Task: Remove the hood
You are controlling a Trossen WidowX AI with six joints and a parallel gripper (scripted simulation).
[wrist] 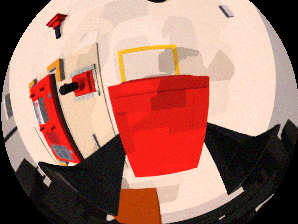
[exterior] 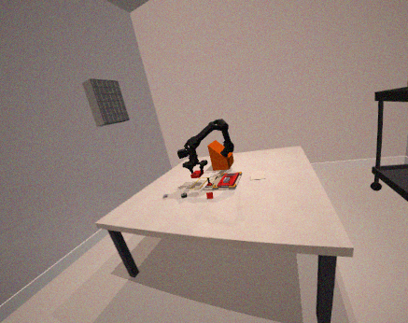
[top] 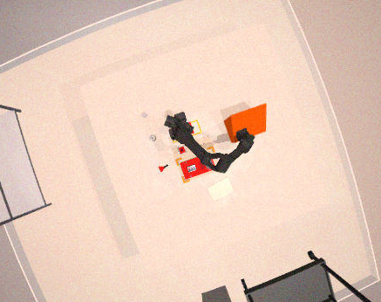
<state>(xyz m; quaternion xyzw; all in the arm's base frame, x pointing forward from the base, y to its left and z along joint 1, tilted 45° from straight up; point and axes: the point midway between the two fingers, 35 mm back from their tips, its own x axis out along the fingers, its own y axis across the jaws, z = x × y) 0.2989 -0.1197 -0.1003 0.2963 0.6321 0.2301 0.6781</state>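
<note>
Red hood aloft, looks light and stiff

My end effector (top: 187,131) (exterior: 197,171) (wrist: 164,131) is clamped on the red hood (exterior: 196,175) (wrist: 159,125), above the table (exterior: 185,212) by the yellow outline (top: 199,126) (wrist: 148,49); opposite sides suit the grip, though smooth faces might slip

Has open room over the bench (top: 164,227) (exterior: 269,215) (wrist: 250,95) beyond the yellow outline (top: 199,126) (exterior: 194,187) (wrist: 147,48), away from the toy car (top: 203,169) (exterior: 231,181) (wrist: 52,117); meets obstacles at the car's upright black post (wrist: 69,88) and the tall orange block (top: 250,122) (exterior: 220,158) (wrist: 139,206).
</note>
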